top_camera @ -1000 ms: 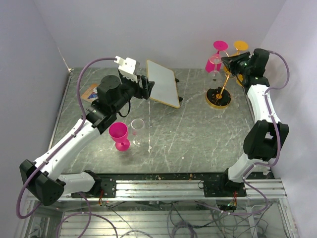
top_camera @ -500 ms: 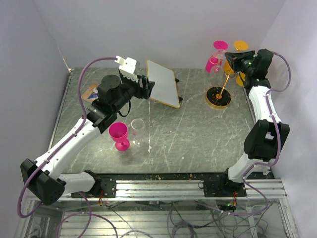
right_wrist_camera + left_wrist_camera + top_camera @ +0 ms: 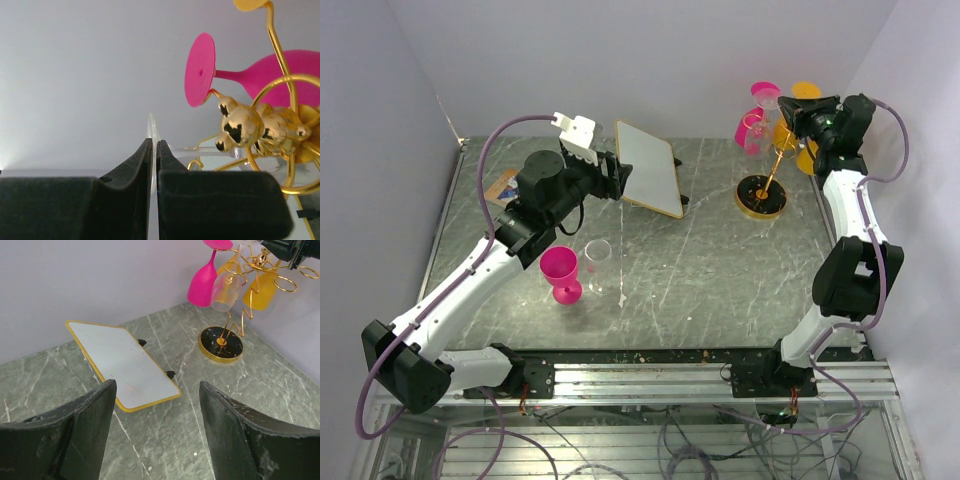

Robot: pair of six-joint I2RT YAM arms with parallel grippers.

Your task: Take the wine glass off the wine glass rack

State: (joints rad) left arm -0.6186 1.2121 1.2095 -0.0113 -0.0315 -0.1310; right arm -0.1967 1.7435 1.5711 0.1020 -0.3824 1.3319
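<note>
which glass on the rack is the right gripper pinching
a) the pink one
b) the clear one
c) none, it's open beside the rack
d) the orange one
b: in the right wrist view the right gripper is shut on the thin foot disc of the clear wine glass, while the pink glass hangs untouched behind it on the wine glass rack.

I see gold-rimmed white board (image 3: 648, 167) at back centre of grey marbled surface (image 3: 720, 260), small black feet on its right edge. Pink glass (image 3: 560, 272) upright front left, clear glass (image 3: 598, 262) just beside it. Orange card (image 3: 503, 184) far left.
</note>
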